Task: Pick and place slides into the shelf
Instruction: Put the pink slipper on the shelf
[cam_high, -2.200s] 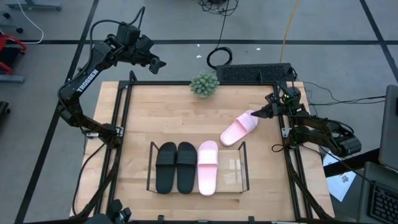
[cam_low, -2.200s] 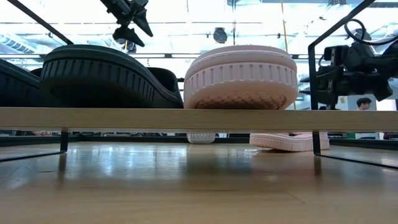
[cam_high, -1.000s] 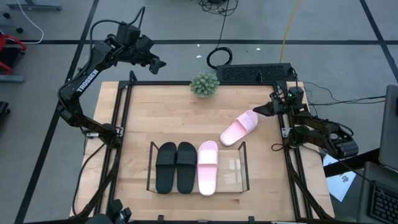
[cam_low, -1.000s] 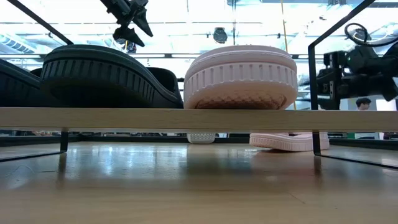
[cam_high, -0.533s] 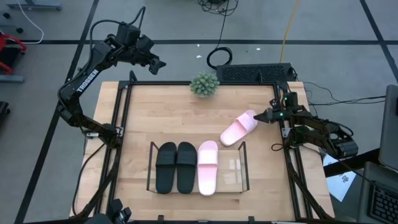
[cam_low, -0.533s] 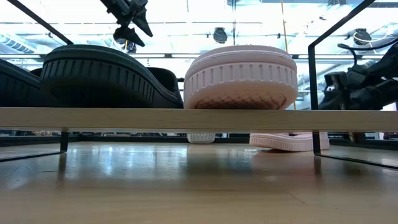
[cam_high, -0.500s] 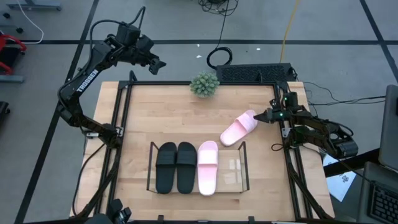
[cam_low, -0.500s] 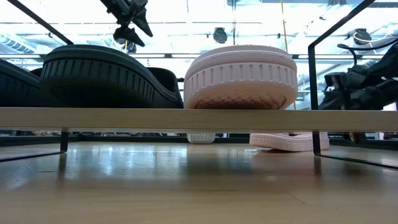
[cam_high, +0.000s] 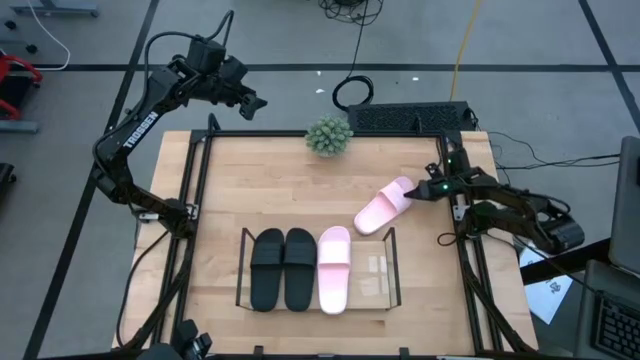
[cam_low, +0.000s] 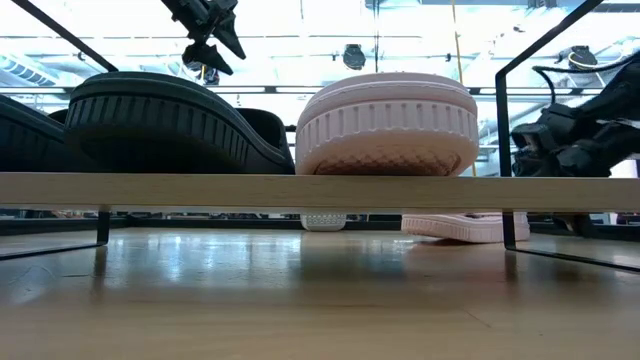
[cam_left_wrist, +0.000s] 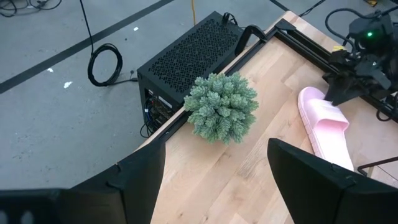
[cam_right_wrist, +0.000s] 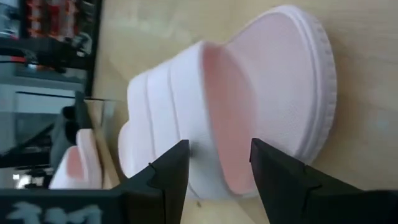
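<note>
- Three slides already sit side by side in the shelf (cam_high: 392, 268): a black pair (cam_high: 283, 268) on its left part and one pink slide (cam_high: 333, 268) beside them, leaving the rightmost place free.
- The last pink slide (cam_high: 385, 207) lies flat on the worktop (cam_high: 270, 190), just behind the shelf's right end, set at an angle with one end pointing toward the right arm.
- The right hand (cam_high: 424, 189) is low at that end of the loose slide, its fingers (cam_right_wrist: 168, 171) spread to a moderate gap; in the right wrist view the slide's strap (cam_right_wrist: 177, 99) and footbed fill the space just ahead, and nothing is held.
- The left hand (cam_high: 258, 102) waits high beyond the worktop's far left corner, fingers wide apart and empty.
- The loose slide looks like light, soft foam: it should lift easily, give a little under the fingers, and be in no danger of breaking.
- The smooth footbed may be slippery; the wide strap or the thick sole edge looks like the better place to grip.
- Taken at one end, it would likely droop or swing, so a hold nearer the strap seems safer.
- A small green plant (cam_high: 328, 136) stands at the far edge, well apart from the slide.
</note>
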